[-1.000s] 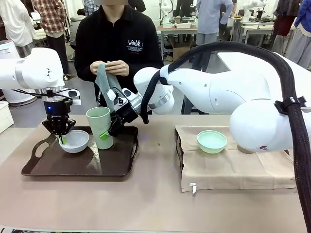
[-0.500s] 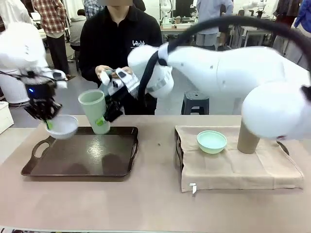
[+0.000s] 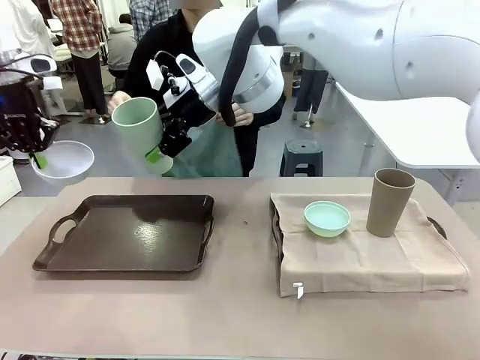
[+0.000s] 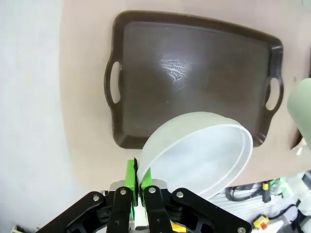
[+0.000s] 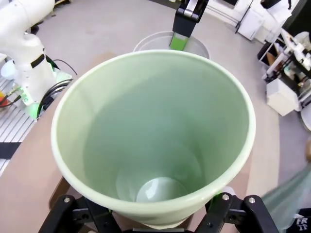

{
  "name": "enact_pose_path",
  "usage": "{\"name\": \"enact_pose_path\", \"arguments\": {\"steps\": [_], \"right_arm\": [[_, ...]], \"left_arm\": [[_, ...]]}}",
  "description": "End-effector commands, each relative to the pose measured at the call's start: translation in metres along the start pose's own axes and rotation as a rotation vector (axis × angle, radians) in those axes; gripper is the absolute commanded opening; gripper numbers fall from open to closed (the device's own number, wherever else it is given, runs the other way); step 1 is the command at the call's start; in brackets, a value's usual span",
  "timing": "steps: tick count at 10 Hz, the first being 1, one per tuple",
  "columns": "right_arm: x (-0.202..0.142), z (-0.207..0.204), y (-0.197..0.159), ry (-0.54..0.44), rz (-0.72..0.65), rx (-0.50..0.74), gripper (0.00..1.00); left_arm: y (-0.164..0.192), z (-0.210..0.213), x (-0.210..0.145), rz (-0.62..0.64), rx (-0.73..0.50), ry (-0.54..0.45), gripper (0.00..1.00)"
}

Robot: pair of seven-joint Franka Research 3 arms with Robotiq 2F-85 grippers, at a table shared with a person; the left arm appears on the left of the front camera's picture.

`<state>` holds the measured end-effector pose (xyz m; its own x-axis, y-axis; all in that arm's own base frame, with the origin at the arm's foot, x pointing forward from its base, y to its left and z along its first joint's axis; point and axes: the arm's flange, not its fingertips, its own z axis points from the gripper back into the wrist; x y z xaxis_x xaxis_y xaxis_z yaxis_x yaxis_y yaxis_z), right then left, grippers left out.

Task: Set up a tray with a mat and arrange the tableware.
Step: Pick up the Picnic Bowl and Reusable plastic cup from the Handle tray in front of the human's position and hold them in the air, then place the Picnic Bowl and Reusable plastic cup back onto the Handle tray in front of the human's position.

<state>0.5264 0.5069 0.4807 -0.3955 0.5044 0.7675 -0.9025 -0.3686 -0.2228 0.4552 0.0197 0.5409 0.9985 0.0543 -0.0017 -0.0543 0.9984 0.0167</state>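
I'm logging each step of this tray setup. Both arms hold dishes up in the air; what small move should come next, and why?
Probably keep both dishes raised. The left claw pinches the white bowl and the right claw holds the mint green cup above the bare brown tray, and the person holds a green cloth behind it, likely the mat to go in first.

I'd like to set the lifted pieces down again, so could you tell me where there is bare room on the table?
The dark tray is bare from handle to handle. The table between it and the beige mat is free, as is the mat's near half. The mat's far strip is crowded: mint green bowl, taupe cup.
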Motion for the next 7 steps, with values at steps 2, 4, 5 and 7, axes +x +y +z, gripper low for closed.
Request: {"name": "enact_pose_path", "arguments": {"steps": [2,4,5,7], "right_arm": [[-0.0153,-0.0159,-0.0179,-0.038,-0.019,0.024,0.00],[-0.0153,-0.0159,-0.0179,-0.038,-0.019,0.024,0.00],[-0.0153,-0.0159,-0.0179,-0.038,-0.019,0.024,0.00],[-0.0153,-0.0159,-0.0179,-0.038,-0.019,0.024,0.00]], "left_arm": [[-0.0003,-0.0208,0.0221,-0.017,-0.010,0.037,0.00],[-0.0003,-0.0208,0.0221,-0.017,-0.010,0.037,0.00],[-0.0003,-0.0208,0.0221,-0.017,-0.010,0.037,0.00],[-0.0003,-0.0208,0.0221,-0.017,-0.010,0.037,0.00]]}}
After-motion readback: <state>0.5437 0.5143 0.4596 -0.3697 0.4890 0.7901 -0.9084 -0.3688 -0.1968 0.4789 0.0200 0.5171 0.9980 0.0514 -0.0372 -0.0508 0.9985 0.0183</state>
